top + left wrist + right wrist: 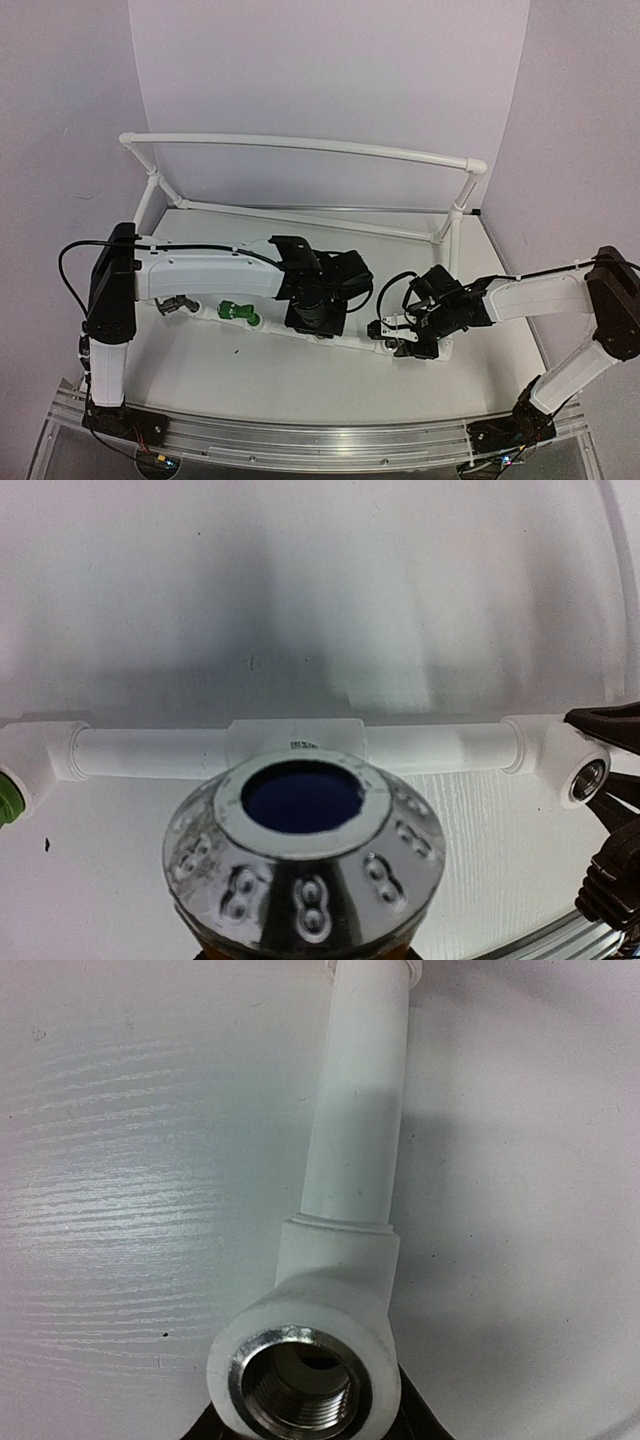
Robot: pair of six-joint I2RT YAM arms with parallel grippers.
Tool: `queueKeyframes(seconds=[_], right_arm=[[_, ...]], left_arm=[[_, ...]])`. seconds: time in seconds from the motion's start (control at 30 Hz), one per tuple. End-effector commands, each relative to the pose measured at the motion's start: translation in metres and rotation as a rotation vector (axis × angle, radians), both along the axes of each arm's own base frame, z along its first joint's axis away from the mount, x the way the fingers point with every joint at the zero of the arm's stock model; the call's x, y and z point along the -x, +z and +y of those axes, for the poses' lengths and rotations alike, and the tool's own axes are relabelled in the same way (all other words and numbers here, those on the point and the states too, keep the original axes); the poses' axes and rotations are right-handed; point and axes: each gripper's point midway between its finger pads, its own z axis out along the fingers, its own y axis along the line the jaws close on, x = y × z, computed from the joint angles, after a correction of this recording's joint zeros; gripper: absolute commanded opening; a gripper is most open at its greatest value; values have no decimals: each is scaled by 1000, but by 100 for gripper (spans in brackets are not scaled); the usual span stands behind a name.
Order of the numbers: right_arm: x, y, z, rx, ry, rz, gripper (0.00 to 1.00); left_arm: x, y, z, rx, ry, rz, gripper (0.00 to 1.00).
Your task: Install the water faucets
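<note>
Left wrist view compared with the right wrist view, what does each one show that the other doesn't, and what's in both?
Only the left wrist view: a chrome-knobbed faucet with a blue cap, close to the lens, a sliver of the green faucet at the left edge, and the pipe's middle fitting. Only the right wrist view: a close, straight look into the threaded end socket, with nothing screwed in. Both: that socket, the white pipe leading from it, the right claw on either side of it, and the white table.

Green faucet [6, 798] cut by the left edge; chrome-capped faucet [305, 870] by the bottom — body hidden.
</note>
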Motion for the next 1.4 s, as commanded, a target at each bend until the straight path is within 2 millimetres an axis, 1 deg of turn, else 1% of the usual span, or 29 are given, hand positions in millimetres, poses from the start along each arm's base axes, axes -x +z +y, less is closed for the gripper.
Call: queueKeyframes(seconds=[0.0,0.2,0.47,0.73,0.9,1.2,1.37], right_arm=[[15,15,36,-138,50,80,0],[15,15,36,-138,55,81,0],[17,16,35,-140,66,79,0],[18,16,34,-140,72,80,0],[18,16,35,-141,75,78,0],[19,16,34,-138,78,78,0],[19,15,34,-136,77,79,0]], left_arm=[[16,-31,-4,-38,-134,69,0],[19,-46,-1,-107,-221,90,0],[24,-52,0,-140,-352,95,0],[28,-53,1,-188,-531,56,0],[31,-56,3,-231,-640,58,0],[33,-50,10,-284,-836,10,0],[33,-56,15,-345,-942,13,0]])
